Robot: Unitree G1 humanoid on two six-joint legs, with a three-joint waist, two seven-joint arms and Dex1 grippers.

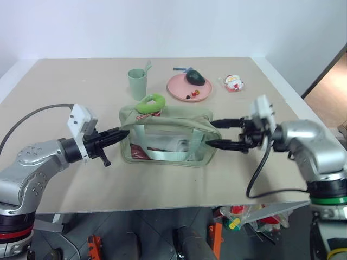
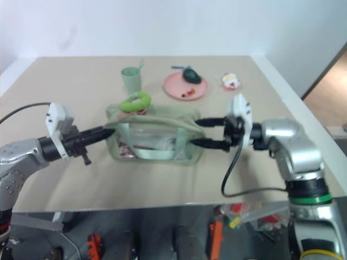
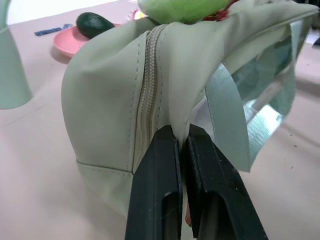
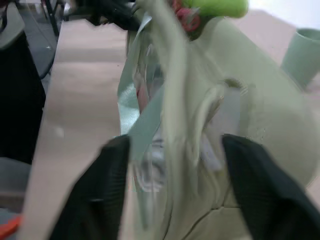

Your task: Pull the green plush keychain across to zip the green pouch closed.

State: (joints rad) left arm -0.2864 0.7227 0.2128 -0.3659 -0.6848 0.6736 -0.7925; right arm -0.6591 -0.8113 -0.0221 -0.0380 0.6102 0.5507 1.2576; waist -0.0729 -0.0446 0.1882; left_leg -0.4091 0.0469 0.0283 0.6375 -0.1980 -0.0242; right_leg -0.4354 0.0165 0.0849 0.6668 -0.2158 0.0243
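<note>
The green pouch (image 1: 165, 138) stands mid-table, its clear side panel and pale strap facing me. On its top, near the left end, lies the green plush keychain (image 1: 150, 103). My left gripper (image 1: 122, 134) points level at the pouch's left end and is shut on a fold of fabric beside the zipper (image 3: 147, 90), as the left wrist view shows. At the right end, my right gripper (image 1: 211, 134) is open, one finger above and one below the pouch's end. In the right wrist view its fingers (image 4: 107, 185) straddle the bag's end fabric.
Behind the pouch stand a pale green cup (image 1: 136, 81) and a pink plate (image 1: 181, 89) holding a dark avocado-like thing (image 1: 195, 77). A small red-and-white packet (image 1: 233, 82) lies at the back right. The table's front edge (image 1: 162, 208) runs just below both arms.
</note>
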